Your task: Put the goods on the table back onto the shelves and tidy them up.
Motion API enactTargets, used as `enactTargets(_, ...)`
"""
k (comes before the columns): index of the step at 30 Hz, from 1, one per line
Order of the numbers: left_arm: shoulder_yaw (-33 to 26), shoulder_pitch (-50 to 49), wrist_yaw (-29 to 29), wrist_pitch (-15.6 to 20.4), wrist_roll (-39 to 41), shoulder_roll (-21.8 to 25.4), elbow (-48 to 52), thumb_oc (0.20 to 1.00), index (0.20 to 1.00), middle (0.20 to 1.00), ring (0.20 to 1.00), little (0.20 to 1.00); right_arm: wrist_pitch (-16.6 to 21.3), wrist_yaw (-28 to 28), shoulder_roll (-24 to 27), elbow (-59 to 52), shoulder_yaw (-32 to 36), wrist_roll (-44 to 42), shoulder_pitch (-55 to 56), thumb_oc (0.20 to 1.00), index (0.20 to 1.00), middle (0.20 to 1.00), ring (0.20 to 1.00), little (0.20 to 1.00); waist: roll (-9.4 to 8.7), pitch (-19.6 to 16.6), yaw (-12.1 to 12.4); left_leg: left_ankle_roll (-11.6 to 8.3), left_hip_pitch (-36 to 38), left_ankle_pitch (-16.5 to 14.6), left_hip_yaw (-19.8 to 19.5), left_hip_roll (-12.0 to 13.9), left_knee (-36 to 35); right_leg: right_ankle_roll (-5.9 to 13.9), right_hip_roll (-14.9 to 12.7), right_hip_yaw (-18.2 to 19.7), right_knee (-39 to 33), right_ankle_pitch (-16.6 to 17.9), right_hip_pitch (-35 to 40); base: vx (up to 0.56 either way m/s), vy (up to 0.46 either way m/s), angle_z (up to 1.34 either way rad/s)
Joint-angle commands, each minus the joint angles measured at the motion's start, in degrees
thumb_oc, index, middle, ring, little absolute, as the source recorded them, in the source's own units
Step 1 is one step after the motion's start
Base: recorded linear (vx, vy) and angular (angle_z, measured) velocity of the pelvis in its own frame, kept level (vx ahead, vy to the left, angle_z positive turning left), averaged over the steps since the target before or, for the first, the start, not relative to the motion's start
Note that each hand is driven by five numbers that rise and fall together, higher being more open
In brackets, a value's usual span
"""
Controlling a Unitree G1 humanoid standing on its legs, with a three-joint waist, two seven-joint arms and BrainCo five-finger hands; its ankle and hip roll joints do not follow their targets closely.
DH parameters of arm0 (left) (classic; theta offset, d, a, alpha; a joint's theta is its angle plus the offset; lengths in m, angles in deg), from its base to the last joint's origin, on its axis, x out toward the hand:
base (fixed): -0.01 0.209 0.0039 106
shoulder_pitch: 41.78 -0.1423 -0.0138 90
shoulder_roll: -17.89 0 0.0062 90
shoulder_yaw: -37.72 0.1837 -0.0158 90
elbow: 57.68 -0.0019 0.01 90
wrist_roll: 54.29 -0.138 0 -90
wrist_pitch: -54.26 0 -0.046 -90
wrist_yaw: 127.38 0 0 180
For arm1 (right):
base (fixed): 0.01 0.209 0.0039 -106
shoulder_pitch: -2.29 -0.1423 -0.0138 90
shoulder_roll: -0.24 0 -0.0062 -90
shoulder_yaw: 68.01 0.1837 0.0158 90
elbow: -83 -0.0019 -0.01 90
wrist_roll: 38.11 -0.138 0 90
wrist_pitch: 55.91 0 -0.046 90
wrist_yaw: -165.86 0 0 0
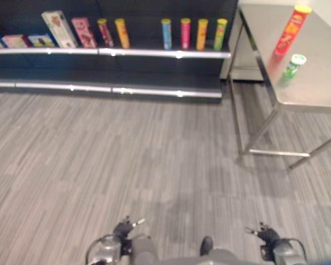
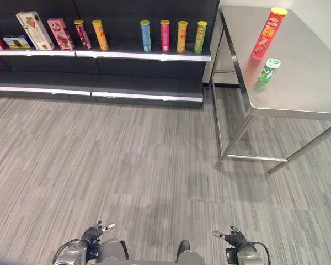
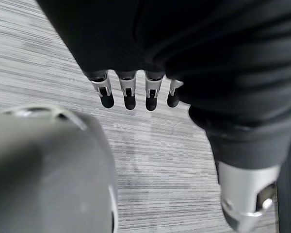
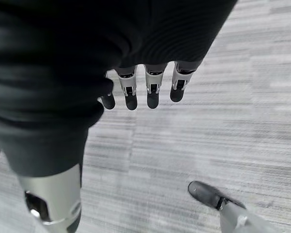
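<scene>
A tall red can (image 1: 287,30) stands on the steel table (image 1: 320,83) at the right. In front of it is a short green can (image 1: 293,65) with a white lid. The dark shelf (image 1: 154,53) runs along the back and carries a row of upright cans (image 1: 185,33) and, further left, two more cans (image 1: 113,33). My left hand (image 1: 124,227) and right hand (image 1: 266,234) hang low at the bottom edge, far from table and shelf. Both are open: the left wrist view shows straight fingers (image 3: 129,92) over bare floor, and the right wrist view shows its fingers (image 4: 153,92) the same.
Boxes (image 1: 59,28) stand at the left end of the upper shelf. The lower shelf board (image 1: 127,88) holds nothing. The table's legs (image 1: 240,127) come down beside the shelf's right end. Grey plank floor (image 1: 127,160) lies between me and the shelf.
</scene>
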Motion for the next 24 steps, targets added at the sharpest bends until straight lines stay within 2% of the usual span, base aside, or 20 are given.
enactTargets(1,2.39,-0.13,-0.85,0.79,1.75,2.0,1.18,1.0,1.0,1.0,1.0,1.0,0.95,-0.22,0.83,-0.1,-0.25,-0.45,1.03,1.0,1.0,1.0,1.0,1.0,1.64,0.57,2.03,0.89,2.84,6.4,-1.87,-3.11,-10.81,5.7,0.46,3.11,0.49,-2.28,-1.85,0.41,0.202,-0.12)
enactTargets(2,2.26,0.0,-0.99,0.87,1.59,2.1,0.29,1.0,1.0,1.0,1.0,1.0,1.17,-0.33,0.59,0.33,-0.24,-0.5,0.9,1.0,1.0,1.0,1.0,1.0,1.94,0.48,2.66,0.22,1.69,8.35,-3.45,-3.74,-15.87,5.77,1.04,3.79,0.49,-3.32,-0.8,0.44,0.174,-0.11)
enactTargets(4,2.38,0.15,-1.04,0.66,0.85,2.15,-1.43,1.0,1.0,1.0,1.0,1.0,1.22,-0.47,0.32,1.2,-0.25,0.03,0.94,1.0,1.0,1.0,1.0,1.0,2.07,0.32,3.28,-1.01,-1.06,9.29,-5.32,-3.93,-17.93,5.72,1.92,5.54,0.49,-4.57,1.05,0.41,0.168,-0.41)
enactTargets(5,2.04,-0.34,-0.66,0.51,-0.26,2.13,-2.95,1.0,1.0,1.0,1.0,1.0,1.16,-0.29,0.17,2.18,-0.41,0.68,0.88,1.0,1.0,1.0,1.0,1.0,2.11,-0.15,3.28,-0.38,-0.25,8.08,-5.33,-4.45,-17.93,6.31,2.37,6.87,0.49,-5.2,2.0,0.41,0.205,-0.79)
enactTargets(6,1.81,-0.9,-0.48,0.5,-0.49,2.03,-3.12,1.0,1.0,1.0,1.0,1.0,1.21,0.01,-0.19,2.36,-0.58,1.2,1.18,1.0,1.0,1.0,1.0,1.0,2.44,-0.62,3.57,-0.21,0.47,9.52,-5.25,-4.36,-17.93,6.59,2.63,7.66,0.49,-5.57,2.53,0.42,0.25,-0.99)
enactTargets(7,1.39,-1.34,-0.68,0.64,-0.38,2.12,-3.08,1.0,1.0,1.0,1.0,1.0,1.26,0.23,-0.51,2.55,-0.78,1.51,1.03,1.0,1.0,1.0,1.0,1.0,1.86,-1.09,3.91,0.2,1.3,9.59,-4.42,-4.92,-17.93,7.05,1.64,8.14,0.49,-4.79,3.5,0.46,0.329,-1.23)
enactTargets(8,0.79,-1.8,-0.63,0.52,-0.93,2.95,-3.6,1.0,1.0,1.0,1.0,1.0,0.98,0.86,-0.99,2.91,-1.15,2.24,0.9,1.0,1.0,1.0,1.0,1.0,1.0,-0.83,5.01,2.16,3.62,8.9,-3.52,-6.09,-17.86,7.62,-0.18,9.51,6.68,-4.85,2.62,0.33,0.251,-0.97)
enactTargets(9,0.8,-1.79,-0.63,0.52,-0.93,2.94,-3.6,1.0,1.0,1.0,1.0,1.0,0.98,0.86,-0.99,2.91,-1.14,2.24,0.89,1.0,1.0,1.0,1.0,1.0,1.06,-0.93,5.07,2.16,3.51,8.95,-3.49,-6.01,-17.88,7.6,-0.11,9.57,6.67,-4.78,2.47,0.32,0.298,-1.14)
enactTargets(10,0.44,-1.5,-0.76,0.3,-1.14,3.9,-3.96,1.0,1.0,1.0,1.0,1.0,0.95,1.04,-1.43,3.36,-1.39,2.37,-0.08,1.0,1.0,1.0,1.0,1.0,0.68,-0.43,5.09,4.53,6.24,6.63,-1.86,-6.9,-17.42,9.33,-2.53,10.29,19.31,-2.62,-3.67,0.12,0.146,-0.96)
enactTargets(11,0.44,-1.48,-0.76,0.3,-1.14,3.89,-3.96,1.0,1.0,1.0,1.0,1.0,0.95,1.04,-1.42,3.36,-1.38,2.37,-0.09,1.0,1.0,1.0,1.0,1.0,0.75,-0.57,5.18,4.52,6.09,6.67,-1.79,-6.79,-17.43,9.3,-2.43,10.38,19.28,-2.53,-3.87,0.18,0.248,-1.11)
enactTargets(13,0.12,-0.95,-0.96,0.32,-0.71,4.8,-3.81,1.0,1.0,1.0,1.0,1.0,0.73,1.13,-1.41,2.65,-1.16,2.33,-0.74,1.0,1.0,1.0,1.0,1.0,1.25,0.57,4.23,6.83,9.66,4.14,-0.18,-7.83,-17.39,10.77,-6.27,9.44,32.49,2.05,-11.08,0.13,0.247,-0.45)
enactTargets(14,0.11,-0.92,-1.1,0.41,-0.73,5.06,-3.71,1.0,1.0,1.0,1.0,1.0,0.6,1.15,-1.53,2.32,-1.05,2.78,-0.79,1.0,1.0,1.0,1.0,1.0,1.51,0.75,4.06,7.65,11.22,3.12,0.75,-8.57,-17.72,11.41,-9.05,7.75,37.22,4.64,-13.16,0.27,0.345,-0.22)
enactTargets(15,0.41,-0.98,-1.01,0.3,-0.92,5.34,-3.07,1.0,1.0,1.0,1.0,1.0,0.38,1.04,-1.76,1.76,-0.29,2.88,-0.11,1.0,1.0,1.0,1.0,1.0,1.87,0.74,3.23,8.77,13.4,1.21,0.97,-10.21,-17.93,11.2,-12.74,5.65,40.24,7.2,-14.43,0.23,0.248,-0.24)
enactTargets(17,0.52,-0.76,-1.1,0.34,-0.83,5.46,-2.64,1.0,1.0,1.0,1.0,1.0,0.18,0.96,-1.71,1.53,0.02,2.96,0.16,1.0,1.0,1.0,1.0,1.0,2.02,0.86,2.78,9.02,14.39,0.18,1.05,-10.86,-17.93,11.14,-13.85,5.07,39.59,7.56,-15.32,0.26,0.123,-0.15)
enactTargets(18,0.76,-0.31,-1.03,0.45,-1.33,5.32,-2.74,1.0,1.0,1.0,1.0,1.0,-0.01,0.71,-1.47,1.37,0.61,2.93,0.47,1.0,1.0,1.0,1.0,1.0,1.94,0.6,2.12,8.6,15.44,-1.21,0.77,-11.44,-17.93,11.09,-15.43,4.07,32.29,7.38,-15.0,0.26,0.042,0.06)
enactTargets(19,0.76,-0.31,-1.03,0.45,-1.33,5.32,-2.75,1.0,1.0,1.0,1.0,1.0,-0.01,0.71,-1.47,1.37,0.61,2.93,0.48,1.0,1.0,1.0,1.0,1.0,1.98,0.66,2.09,8.59,15.5,-1.22,0.73,-11.4,-17.93,11.09,-15.38,3.99,32.2,7.41,-14.86,0.24,-0.032,0.18)
enactTargets(21,1.33,0.16,-1.17,0.66,-2.3,5.19,-3.01,1.0,1.0,1.0,1.0,1.0,-0.21,0.64,-1.17,1.63,1.0,3.07,0.69,1.0,1.0,1.0,1.0,1.0,1.91,0.1,1.37,7.68,15.75,-2.06,0.08,-11.8,-17.93,11.26,-15.85,4.29,22.57,7.42,-13.91,0.16,-0.062,0.11)
enactTargets(22,1.33,0.16,-1.17,0.66,-2.3,5.18,-3.01,1.0,1.0,1.0,1.0,1.0,-0.21,0.64,-1.17,1.63,1.0,3.07,0.69,1.0,1.0,1.0,1.0,1.0,1.96,0.15,1.34,7.66,15.8,-2.07,0.04,-11.74,-17.93,11.25,-15.77,4.2,22.43,7.48,-13.76,0.19,-0.081,0.22)
enactTargets(23,1.56,0.33,-1.14,0.73,-2.5,5.09,-2.88,1.0,1.0,1.0,1.0,1.0,-0.32,0.56,-1.0,1.61,1.24,3.03,0.82,1.0,1.0,1.0,1.0,1.0,1.8,-0.04,0.86,7.21,16.09,-2.55,-0.41,-11.95,-17.93,11.51,-15.7,5.16,16.84,8.16,-13.58,0.33,-0.121,0.35)
enactTargets(24,1.68,0.51,-1.04,0.88,-2.73,4.76,-2.6,1.0,1.0,1.0,1.0,1.0,-0.6,0.64,-0.91,2.17,1.46,3.24,1.07,1.0,1.0,1.0,1.0,1.0,1.33,-0.44,0.13,6.49,17.29,-3.67,-1.1,-12.45,-17.93,12.71,-15.84,7.54,8.57,11.14,-14.29,0.44,-0.156,0.29)
